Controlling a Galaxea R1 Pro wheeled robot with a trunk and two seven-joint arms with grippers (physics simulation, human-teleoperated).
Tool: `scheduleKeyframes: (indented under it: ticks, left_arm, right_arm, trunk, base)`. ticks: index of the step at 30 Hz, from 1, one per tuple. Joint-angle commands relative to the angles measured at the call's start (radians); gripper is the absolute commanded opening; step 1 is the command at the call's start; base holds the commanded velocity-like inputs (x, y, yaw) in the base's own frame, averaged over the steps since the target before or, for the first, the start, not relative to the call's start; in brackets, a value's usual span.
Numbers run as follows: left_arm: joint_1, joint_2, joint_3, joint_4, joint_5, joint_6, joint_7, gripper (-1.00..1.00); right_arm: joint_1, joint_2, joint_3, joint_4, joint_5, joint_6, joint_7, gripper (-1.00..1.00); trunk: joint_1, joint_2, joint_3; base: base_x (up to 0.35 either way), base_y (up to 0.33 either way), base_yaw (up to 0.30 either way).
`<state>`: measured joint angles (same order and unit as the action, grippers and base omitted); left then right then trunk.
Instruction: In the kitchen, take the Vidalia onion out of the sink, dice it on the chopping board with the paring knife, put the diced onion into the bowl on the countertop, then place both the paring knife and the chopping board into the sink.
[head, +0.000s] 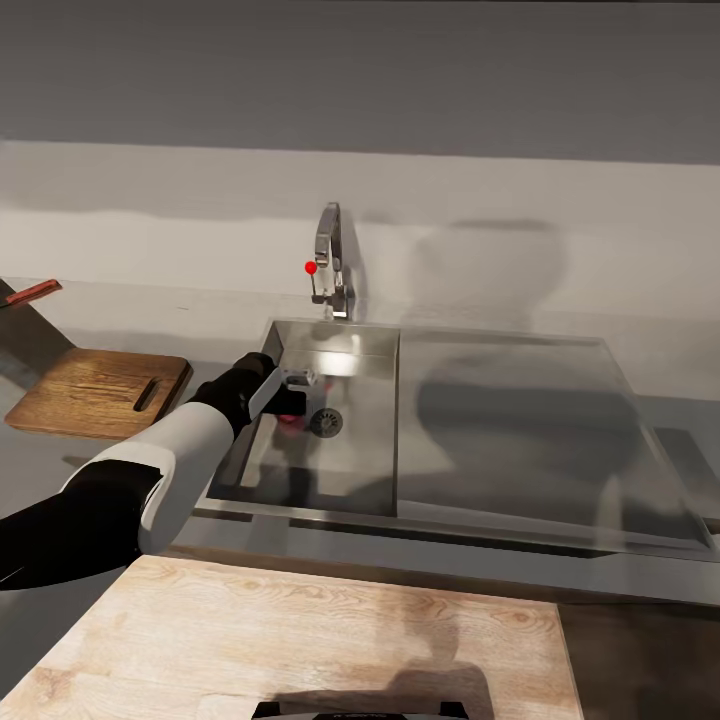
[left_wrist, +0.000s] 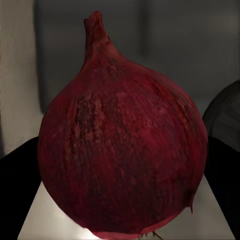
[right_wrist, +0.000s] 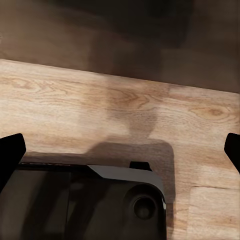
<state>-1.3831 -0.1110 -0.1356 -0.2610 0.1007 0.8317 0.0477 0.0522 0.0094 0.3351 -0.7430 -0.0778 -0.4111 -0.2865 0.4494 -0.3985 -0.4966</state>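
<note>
Down in sink (head: 360, 345) | left pincer (head: 291, 412) flanking Vidalia onion (left_wrist: 122, 145) | grip unclear

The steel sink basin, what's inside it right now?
The left end effector reaches onto the rounded dark-red onion beside the round drain; the arm covers most of the onion.

- Soft, even light fills the kitchen; a broad blurred shadow falls across the wall (head: 480, 270) and the sink (head: 500, 420) drainboard.
- The steel basin shows a pale, muted sheen near the tap (head: 332, 262).
- Up close, the Vidalia onion (left_wrist: 122, 145) looks dim, its background soft and unfocused.
- A hazy shadow darkens the wooden surface (right_wrist: 120, 115).
</note>
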Motion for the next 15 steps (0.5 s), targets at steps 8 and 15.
scheduleKeyframes:
  ticks: [8, 15]
  left_arm:
    - [0.001, 0.001, -0.009, -0.003, 0.007, 0.004, 0.004, -1.0]
    - [0.001, -0.002, -0.008, -0.03, 0.008, 0.006, 0.004, -1.0]
  right_arm:
    - [0.0, 0.0, 0.005, -0.001, -0.008, -0.003, -0.005, 1.0]
    - [0.0, 0.0, 0.004, 0.0, -0.008, -0.003, -0.005, 1.0]
  trunk:
    - [0.001, -0.001, -0.001]
    - [0.001, -0.001, -0.001]
  base:
    - [0.0, 0.0, 0.0]
    - [0.0, 0.0, 0.0]
